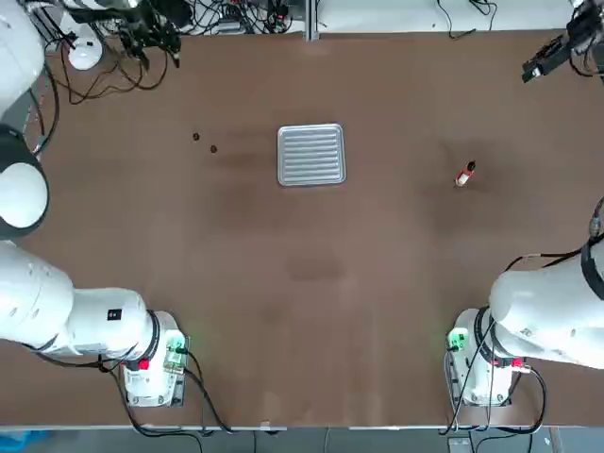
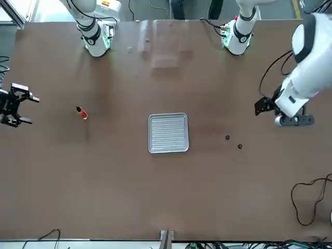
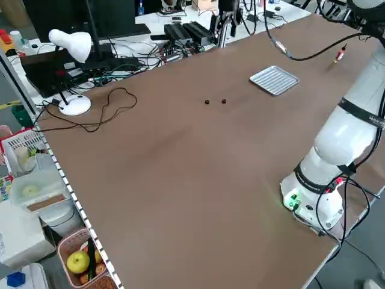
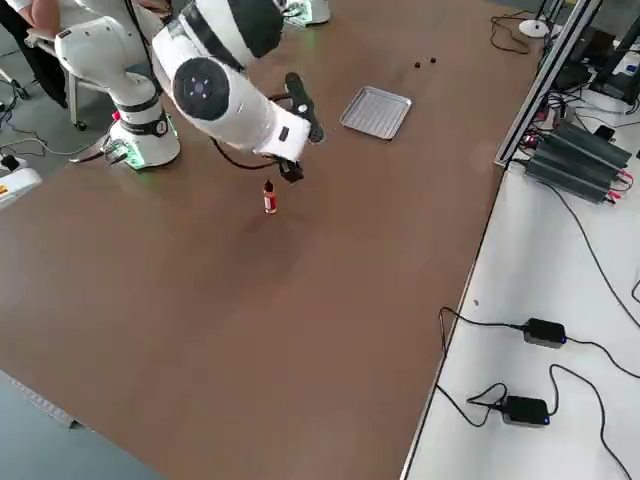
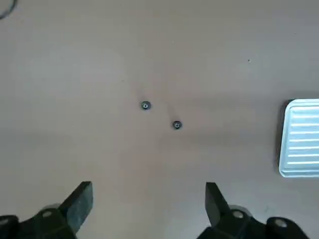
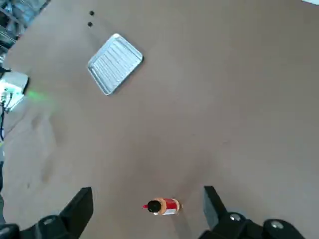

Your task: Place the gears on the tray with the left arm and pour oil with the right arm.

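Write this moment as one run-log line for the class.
gears: on table, off tray | oil bottle: upright, unheld | left gripper: open, empty | right gripper: open, empty

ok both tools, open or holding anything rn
Left tool: open, holding nothing, above the table.
Right tool: open, empty, above the table near the oil bottle.

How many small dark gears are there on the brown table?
2 small dark round gears: one nearer the silvery ribbed metal tray, the other farther to its left. None appears hidden.
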